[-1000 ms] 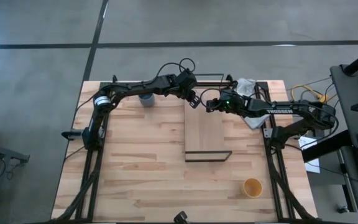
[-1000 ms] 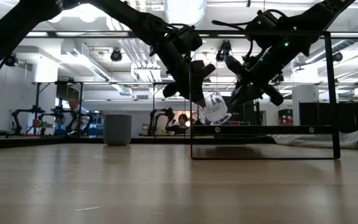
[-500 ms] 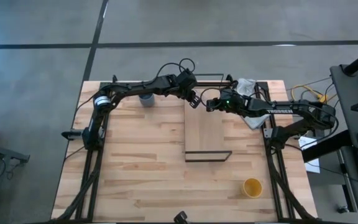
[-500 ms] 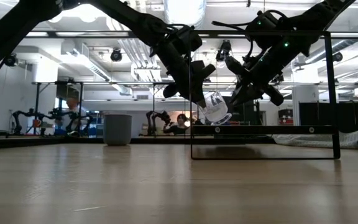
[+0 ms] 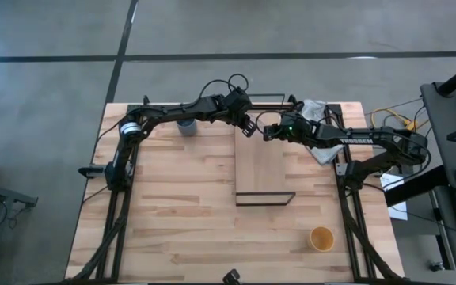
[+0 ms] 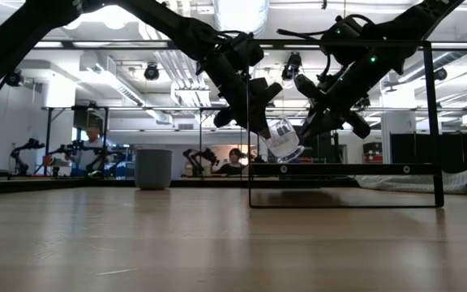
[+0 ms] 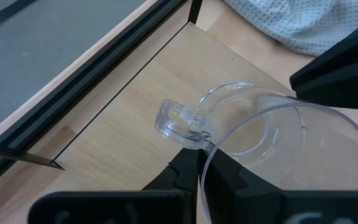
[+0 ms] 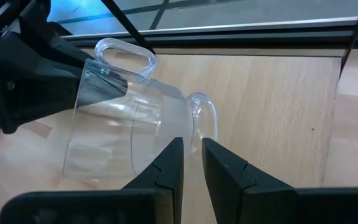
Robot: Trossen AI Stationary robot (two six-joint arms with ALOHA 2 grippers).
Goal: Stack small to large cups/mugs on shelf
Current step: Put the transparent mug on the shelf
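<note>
The shelf [image 5: 264,162] lies at the high view's centre, and above its upper end the left gripper [image 5: 248,124] clenches the tilted clear glass [image 6: 283,139] by its rim. The right gripper [image 5: 271,131] sits just beside it — fingers [image 8: 168,167] nearly together, clamping nothing. The blue-grey cup [image 5: 186,126] stands upper left; the yellow-orange cup [image 5: 321,237] — lower right.

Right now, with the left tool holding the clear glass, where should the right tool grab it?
Probably the wall opposite the handle, coming from the right tool's own side. The left tool already pinches the rim wall, and the clear glass hangs tilted above the shelf with that loop facing away from the right tool.
</note>
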